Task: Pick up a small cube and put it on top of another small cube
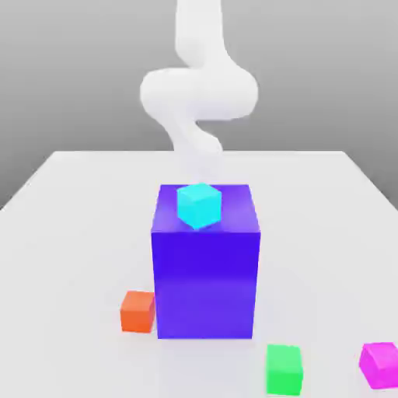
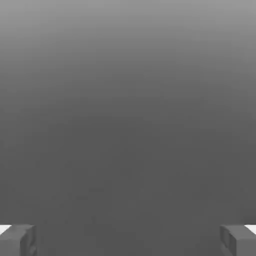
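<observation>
The small magenta cube [image 1: 380, 364] lies on the white table near the front edge, at the exterior view's far right. A short gap to its left sits the small green cube [image 1: 284, 369], also on the table. My white arm [image 1: 198, 93] hangs at the back, behind the big blue-violet block, well away from both cubes. In the hand view my gripper [image 2: 128, 241] is open: its two grey fingertips [image 2: 18, 240] stand far apart with nothing between them, facing plain grey background.
A big blue-violet block [image 1: 206, 272] stands mid-table with a small cyan cube [image 1: 199, 205] on top. A small orange-red cube [image 1: 138, 311] rests against the block's lower left. The white table [image 1: 70, 233] stretches around them.
</observation>
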Controlling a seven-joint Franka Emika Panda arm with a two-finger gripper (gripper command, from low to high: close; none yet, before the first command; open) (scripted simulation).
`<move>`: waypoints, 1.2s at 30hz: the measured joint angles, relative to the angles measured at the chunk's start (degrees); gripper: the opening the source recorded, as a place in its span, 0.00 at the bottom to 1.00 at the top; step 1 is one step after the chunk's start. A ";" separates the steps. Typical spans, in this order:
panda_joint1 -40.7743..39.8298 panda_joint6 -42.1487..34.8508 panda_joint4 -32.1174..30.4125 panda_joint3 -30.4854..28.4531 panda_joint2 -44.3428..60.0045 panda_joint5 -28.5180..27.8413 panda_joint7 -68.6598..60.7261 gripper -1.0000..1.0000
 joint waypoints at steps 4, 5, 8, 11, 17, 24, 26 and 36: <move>6.37 2.26 0.25 -2.34 8.69 3.12 -10.24 0.50; 8.01 2.76 0.33 -2.96 10.79 3.76 -12.63 0.50; 11.89 4.30 0.54 -3.90 17.11 6.22 -20.20 0.50; 14.93 5.83 0.76 -3.95 23.42 8.60 -27.66 0.50; 19.82 9.11 1.12 -2.06 35.81 11.38 -41.17 0.50; 24.16 13.73 1.27 0.42 49.55 8.67 -52.86 0.50; 25.08 15.16 1.27 1.08 53.29 6.41 -55.14 0.50; 28.33 25.13 3.16 1.37 70.34 -1.20 -59.00 0.00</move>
